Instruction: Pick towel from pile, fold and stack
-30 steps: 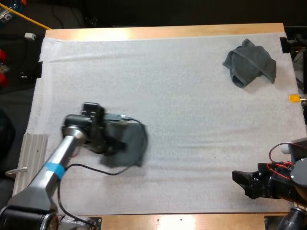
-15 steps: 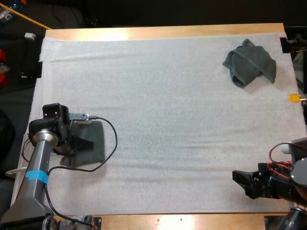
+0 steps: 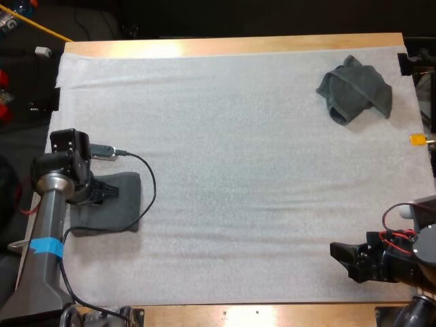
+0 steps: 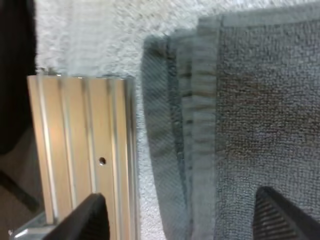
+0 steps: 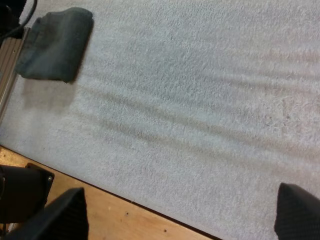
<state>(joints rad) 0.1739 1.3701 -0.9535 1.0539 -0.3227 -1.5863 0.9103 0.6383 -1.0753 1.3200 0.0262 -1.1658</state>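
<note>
Fingers (image 4: 92, 220) of left gripper (image 3: 103, 191) stand wide apart over folded towel (image 3: 119, 208) at left edge of mat (image 3: 225, 136) (towel lies flat, not gripped). Crumpled towel (image 3: 354, 88) sits far right, ahead of right gripper (image 3: 344, 261), also spread wide, the nearer arm.

**High view:** your left arm (image 3: 51, 218) covers the left part of the folded towel (image 3: 126, 204), and your right arm (image 3: 409, 262) is cut off at the picture's right edge.

**Left wrist view:** the picture's edge cuts off the towel on two sides. It also cuts off all but the tips of the spread fingers (image 4: 92, 220) of the left end effector (image 4: 182, 222).
</note>
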